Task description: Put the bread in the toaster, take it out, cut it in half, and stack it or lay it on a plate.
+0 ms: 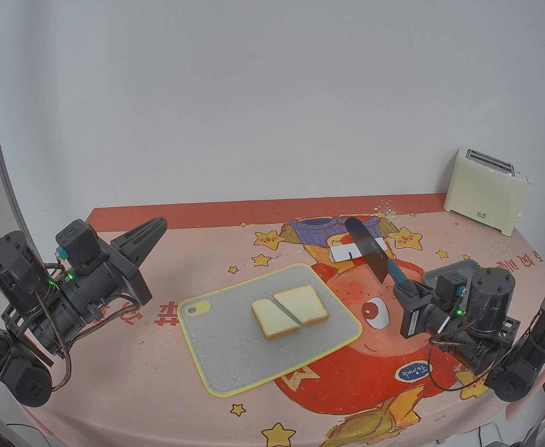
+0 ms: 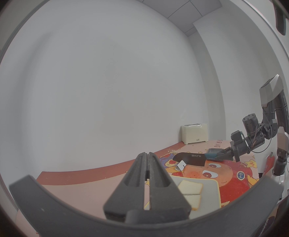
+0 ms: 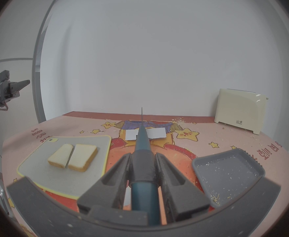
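Note:
Two bread halves [image 1: 274,318] [image 1: 301,304] lie side by side on the grey, yellow-rimmed cutting board [image 1: 235,355] at the table's middle, with a diagonal cut between them. My right gripper [image 1: 411,291] is to the right of the board, shut on the teal handle of a dark knife [image 1: 367,248]. The blade points up and away over the table, clear of the bread [image 3: 73,155]. The right wrist view shows the fingers [image 3: 118,175] clamped on the handle. My left gripper [image 1: 153,232] hangs raised at the table's left, shut and holding nothing. The cream toaster [image 1: 486,190] stands at the back right.
A grey tray [image 3: 228,173] with crumbs on it lies by my right arm, in front of the toaster [image 3: 241,110]. A white folded card [image 1: 354,249] sits on the printed tablecloth behind the board. Crumbs are scattered near the back edge. A wall runs close behind the table.

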### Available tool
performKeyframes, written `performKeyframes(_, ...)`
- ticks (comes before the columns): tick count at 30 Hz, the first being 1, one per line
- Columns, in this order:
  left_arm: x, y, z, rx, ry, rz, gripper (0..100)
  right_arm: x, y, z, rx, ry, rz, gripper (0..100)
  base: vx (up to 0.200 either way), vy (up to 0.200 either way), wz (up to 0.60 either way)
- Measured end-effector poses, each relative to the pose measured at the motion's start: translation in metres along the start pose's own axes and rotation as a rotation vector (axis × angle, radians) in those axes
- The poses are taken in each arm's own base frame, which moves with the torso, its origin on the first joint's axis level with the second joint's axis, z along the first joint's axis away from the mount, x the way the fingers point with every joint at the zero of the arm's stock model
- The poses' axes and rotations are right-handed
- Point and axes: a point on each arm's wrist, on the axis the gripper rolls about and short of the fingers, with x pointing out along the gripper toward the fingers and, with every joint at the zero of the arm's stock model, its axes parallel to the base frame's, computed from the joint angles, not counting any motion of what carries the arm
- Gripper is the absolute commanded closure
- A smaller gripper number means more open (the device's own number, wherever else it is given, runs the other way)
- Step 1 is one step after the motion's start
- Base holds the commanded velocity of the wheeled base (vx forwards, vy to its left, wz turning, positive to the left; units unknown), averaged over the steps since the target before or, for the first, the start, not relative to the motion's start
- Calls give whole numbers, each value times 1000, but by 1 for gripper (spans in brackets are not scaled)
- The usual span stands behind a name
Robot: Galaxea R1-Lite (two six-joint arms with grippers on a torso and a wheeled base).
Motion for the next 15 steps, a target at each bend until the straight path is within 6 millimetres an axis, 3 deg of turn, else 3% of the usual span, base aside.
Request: performKeyframes(15, 0, 0, -1, 0, 3, 1, 100, -4, 0, 7, 10, -28, 4, 0, 0, 0, 0)
